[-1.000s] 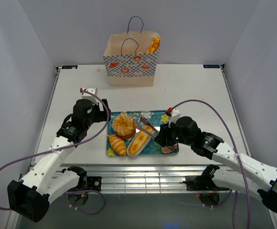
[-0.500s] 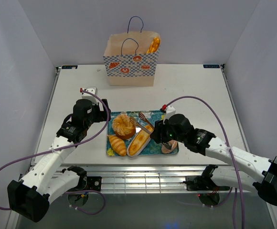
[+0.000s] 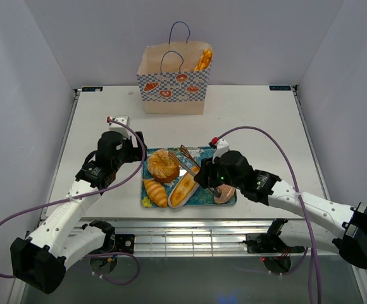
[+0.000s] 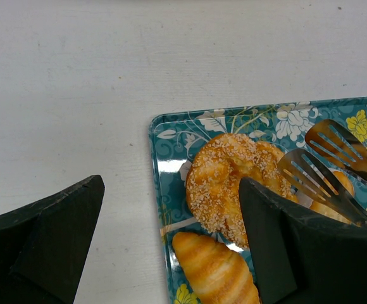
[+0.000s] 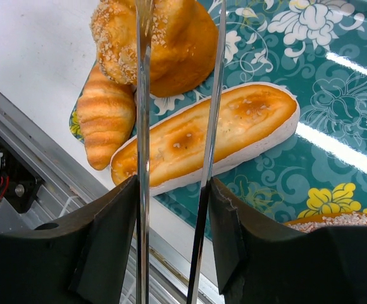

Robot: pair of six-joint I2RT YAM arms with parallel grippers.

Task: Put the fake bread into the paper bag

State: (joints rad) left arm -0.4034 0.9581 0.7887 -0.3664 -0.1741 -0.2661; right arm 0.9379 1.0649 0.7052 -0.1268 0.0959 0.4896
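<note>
The paper bag stands at the table's far side with a baguette sticking out. On the teal tray lie a sugared twisted bun, a croissant, a long loaf and a pink-topped bun. My right gripper holds the metal tongs, whose two arms stay apart above the long loaf. My left gripper is open and empty over the tray's left edge, beside the twisted bun and croissant.
The table's metal front rail runs just below the tray. White walls close in the table on three sides. The right arm's purple cable loops over the table's right half.
My right gripper has moved left over the tray with the tongs, whose tips now reach further toward the twisted bun. The left arm has not moved.
</note>
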